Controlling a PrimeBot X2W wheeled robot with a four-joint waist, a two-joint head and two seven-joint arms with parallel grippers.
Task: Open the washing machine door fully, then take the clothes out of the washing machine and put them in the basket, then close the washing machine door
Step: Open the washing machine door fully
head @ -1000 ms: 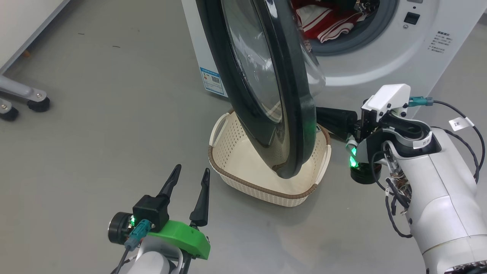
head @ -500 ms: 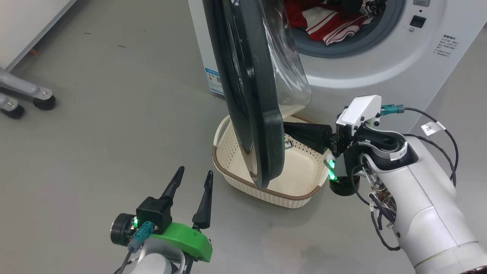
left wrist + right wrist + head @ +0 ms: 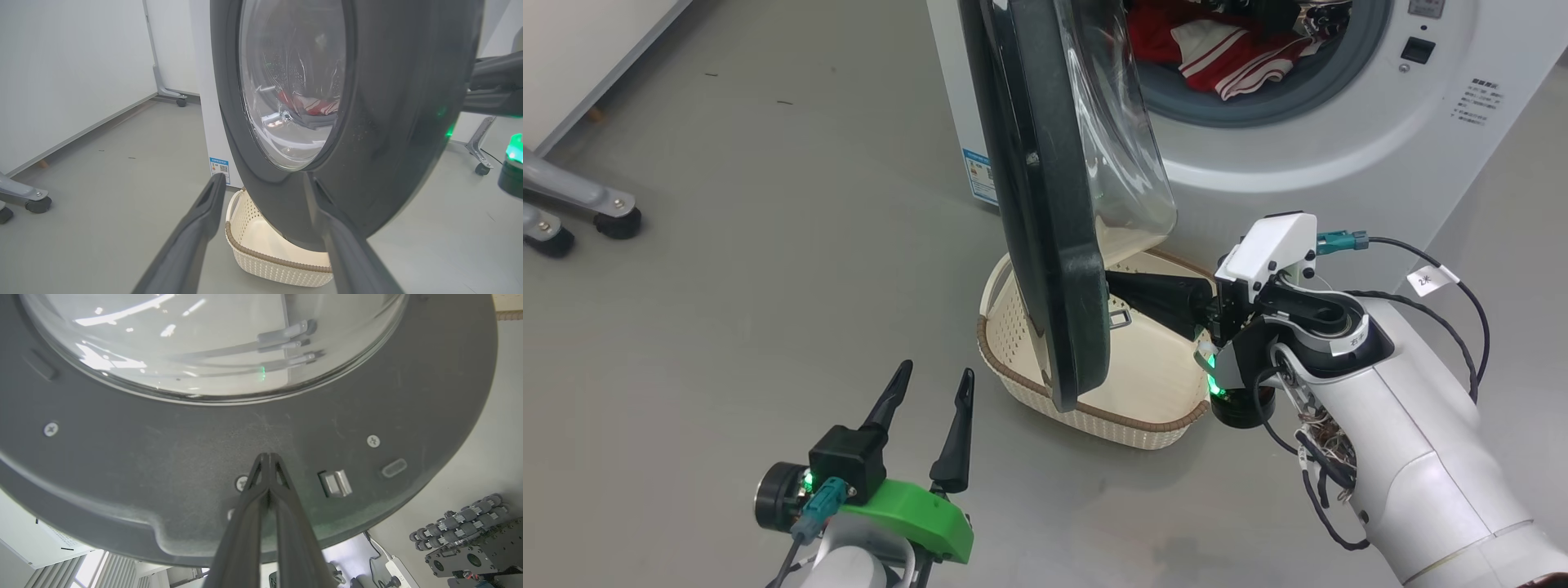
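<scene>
Glossy black rim and clear bulging glass: the round washing machine door (image 3: pixel 1058 245) stands edge-on, hanging over the cream perforated plastic basket (image 3: pixel 1111 426). The right gripper (image 3: pixel 267 458), fingers pinched together and holding nothing, has its tips against the rim's inner face, so the door lies straight to its left, likely the way to push. The left gripper (image 3: pixel 935 374), spread wide, hovers off the outer face. Red-and-white clothes (image 3: pixel 1217 57) lie inside the white front-loading washing machine (image 3: pixel 1298 163).

Basket (image 3: pixel 1107 426) on floor (image 3: pixel 768 245) under door (image 3: pixel 1045 204), before washing machine (image 3: pixel 1323 163); clothes (image 3: pixel 1225 57) in drum.
</scene>
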